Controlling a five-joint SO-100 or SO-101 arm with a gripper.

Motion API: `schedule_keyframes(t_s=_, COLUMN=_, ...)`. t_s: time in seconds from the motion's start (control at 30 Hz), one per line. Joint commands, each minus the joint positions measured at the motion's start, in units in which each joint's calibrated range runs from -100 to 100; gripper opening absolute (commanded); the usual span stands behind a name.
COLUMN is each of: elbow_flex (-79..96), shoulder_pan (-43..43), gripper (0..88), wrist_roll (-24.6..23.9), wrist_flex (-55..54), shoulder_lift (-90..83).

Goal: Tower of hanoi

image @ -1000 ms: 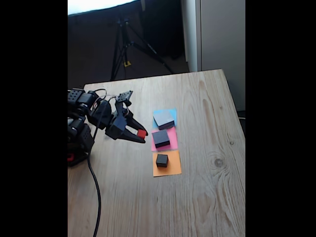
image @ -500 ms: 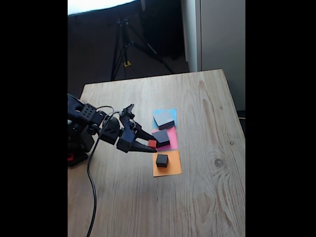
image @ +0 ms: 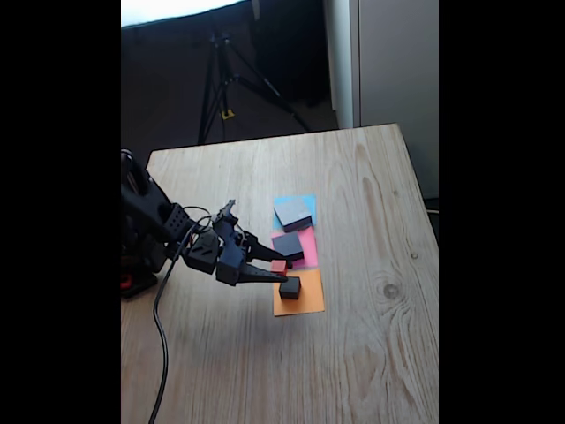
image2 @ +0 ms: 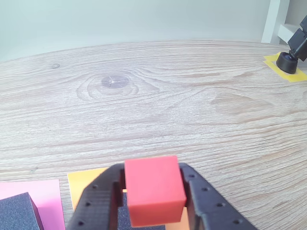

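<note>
- Gripper [image: 279, 268] is clamped on the tiny red cube [image: 278, 266]; the wrist view shows the red cube [image2: 153, 189] pinched between both black jaws, clear of the table [image2: 144, 96].
- Landmark: small black cube [image: 290, 287], sitting on the orange paper square [image: 305, 302]. The red cube hangs just above and beside its far-left edge, not yet resting on it.
- Smaller black slab [image: 288, 246] sits on the pink paper square [image: 307, 240], next beyond the black cube; grey slab [image: 292, 213] on the blue paper square [image: 300, 201], farther beyond.
- Status, judged: the three larger blocks are spread one per square, none stacked. The red cube is in transit, apparently toward the top of the black cube.
- Remaining: release the red cube, then rebuild the full stack on one square. Most of the task looks open.
</note>
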Motion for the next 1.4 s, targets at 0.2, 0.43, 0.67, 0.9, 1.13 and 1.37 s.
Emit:
schedule_keyframes(t_s=0.2, elbow_flex=-3.4, shoulder_pan=-0.4, gripper=0.9, wrist_roll=0.7, wrist_flex=-10.7, shoulder_lift=9.9)
schedule_keyframes(t_s=0.43, elbow_flex=-5.6, shoulder_pan=-1.0, gripper=1.1, wrist_roll=0.7, wrist_flex=-16.2, shoulder_lift=15.2)
schedule_keyframes(t_s=0.67, elbow_flex=-5.7, shoulder_pan=-1.0, gripper=1.0, wrist_roll=0.7, wrist_flex=-18.0, shoulder_lift=17.3)
schedule_keyframes(t_s=0.9, elbow_flex=-5.6, shoulder_pan=-0.3, gripper=1.1, wrist_roll=0.7, wrist_flex=-19.3, shoulder_lift=19.0)
schedule_keyframes(t_s=1.13, elbow_flex=-6.0, shoulder_pan=-0.1, gripper=1.4, wrist_roll=0.7, wrist_flex=-19.4, shoulder_lift=20.5)
schedule_keyframes(t_s=1.37, elbow_flex=-8.5, shoulder_pan=0.1, gripper=1.8, wrist_roll=0.7, wrist_flex=-20.3, shoulder_lift=23.7)
